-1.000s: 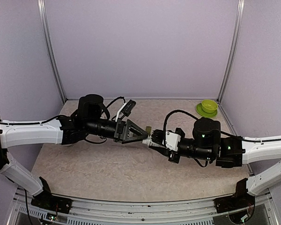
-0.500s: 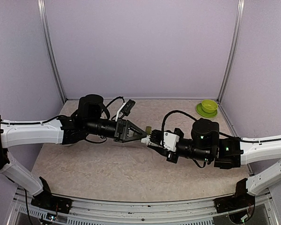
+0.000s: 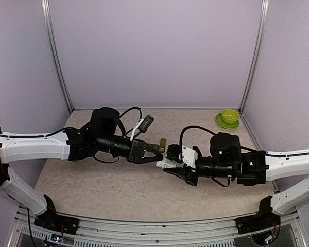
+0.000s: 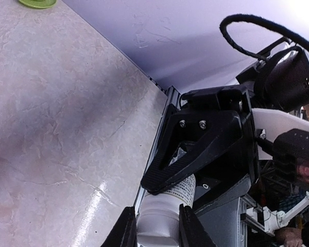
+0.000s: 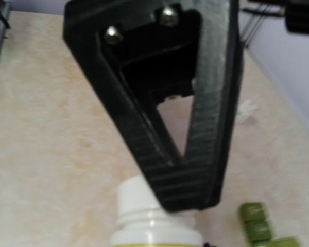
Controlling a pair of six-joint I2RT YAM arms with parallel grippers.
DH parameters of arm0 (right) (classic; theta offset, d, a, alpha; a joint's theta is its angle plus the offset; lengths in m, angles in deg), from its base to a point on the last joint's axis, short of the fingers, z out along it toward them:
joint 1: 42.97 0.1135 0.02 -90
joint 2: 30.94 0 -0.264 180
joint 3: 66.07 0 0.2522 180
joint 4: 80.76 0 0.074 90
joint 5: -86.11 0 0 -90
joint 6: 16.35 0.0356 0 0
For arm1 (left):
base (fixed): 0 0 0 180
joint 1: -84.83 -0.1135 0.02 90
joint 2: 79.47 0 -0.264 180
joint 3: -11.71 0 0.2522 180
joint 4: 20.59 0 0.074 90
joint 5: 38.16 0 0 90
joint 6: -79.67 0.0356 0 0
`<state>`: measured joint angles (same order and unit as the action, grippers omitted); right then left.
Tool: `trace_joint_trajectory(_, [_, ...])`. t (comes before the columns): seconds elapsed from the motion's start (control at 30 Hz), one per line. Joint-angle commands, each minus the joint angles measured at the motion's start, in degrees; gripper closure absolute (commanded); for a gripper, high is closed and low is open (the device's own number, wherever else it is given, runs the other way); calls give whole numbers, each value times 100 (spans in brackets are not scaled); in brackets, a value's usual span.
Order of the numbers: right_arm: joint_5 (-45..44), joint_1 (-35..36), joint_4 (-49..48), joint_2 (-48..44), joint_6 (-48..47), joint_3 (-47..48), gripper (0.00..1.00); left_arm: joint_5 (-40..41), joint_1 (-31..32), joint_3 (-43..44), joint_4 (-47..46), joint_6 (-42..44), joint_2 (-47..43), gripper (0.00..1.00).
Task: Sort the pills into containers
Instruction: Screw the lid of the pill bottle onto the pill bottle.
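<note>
Horizontally, the white bottle points cap-left, pinched by left fingers and right fingers.

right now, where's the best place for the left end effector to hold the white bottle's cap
On the cap's round side wall, fingers on opposite sides, coming in end-on along the bottle's axis. The right end effector grips the body, leaving only the cap end free. The left end effector is shut on it that way.
</note>
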<state>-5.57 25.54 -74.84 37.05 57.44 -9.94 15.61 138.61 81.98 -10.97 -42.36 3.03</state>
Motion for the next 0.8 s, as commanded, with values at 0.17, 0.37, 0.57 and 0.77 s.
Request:
trace_joint_trajectory(0.17, [746,5,-806,29,1662,92,70,-146,530,221,-200,766,-210,73])
trace_joint_trajectory(0.37, [449,13,-814,-161,1186,-63,69,-170,-22,-190,-897,-453,-440,37])
trace_joint_trajectory(0.57, [-59,27,-495,-135,528,32,69,-216,-139,-196,-784,-710,-488,35])
trace_joint_trajectory(0.77, [-513,46,-439,3,321,79,69,-337,-139,-102,-647,-772,-380,36])
